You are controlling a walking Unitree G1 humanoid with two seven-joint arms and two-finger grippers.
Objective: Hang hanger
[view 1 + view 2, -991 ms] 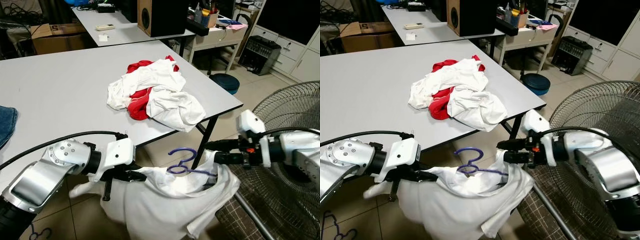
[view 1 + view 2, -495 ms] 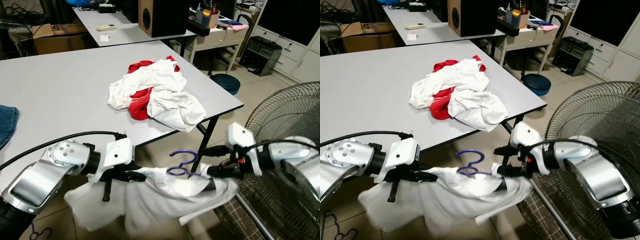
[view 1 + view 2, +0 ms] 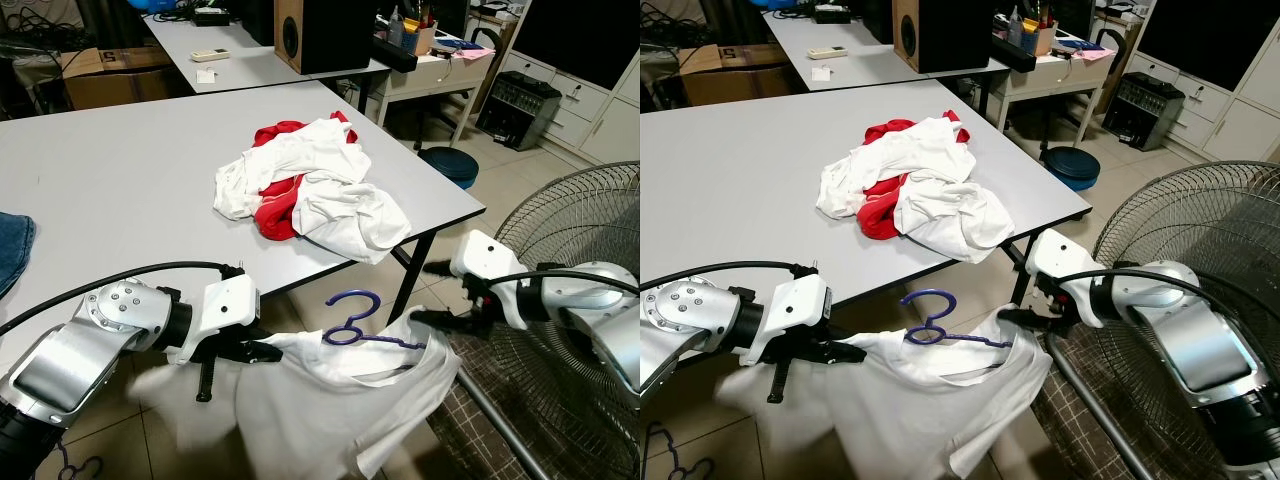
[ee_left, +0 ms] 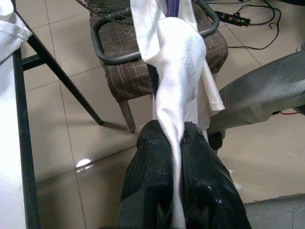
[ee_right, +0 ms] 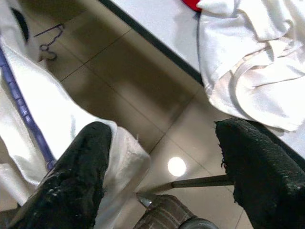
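While your left claw [image 3: 262, 352] stays low in front of the counter [image 3: 120, 190], its two black fingers [image 4: 190, 191] are clenched on one shoulder of the white T-shirt [image 3: 330, 400] — the wrist view shows the fabric pinched tight between them and running away toward the patterned chair. You have the purple hanger [image 3: 362, 325] threaded inside the shirt's neck, its hook standing up above the collar and its bar lying along the shoulder line between the two arms. Your right claw [image 3: 428, 318] sits at the shirt's other shoulder, just beside the hanger's end; its fingers [image 5: 76, 176] are spread wide, one of them against the cloth, gripping nothing. The garment hangs below counter height over the tiled floor [image 3: 150, 430], its lower part blurred. Up on the counter lies a heap of white and red clothes [image 3: 305, 190], near the corner, and a piece of blue denim [image 3: 14, 245] at the far left edge. To your right stands a large floor fan [image 3: 580, 300] — close behind the right arm.
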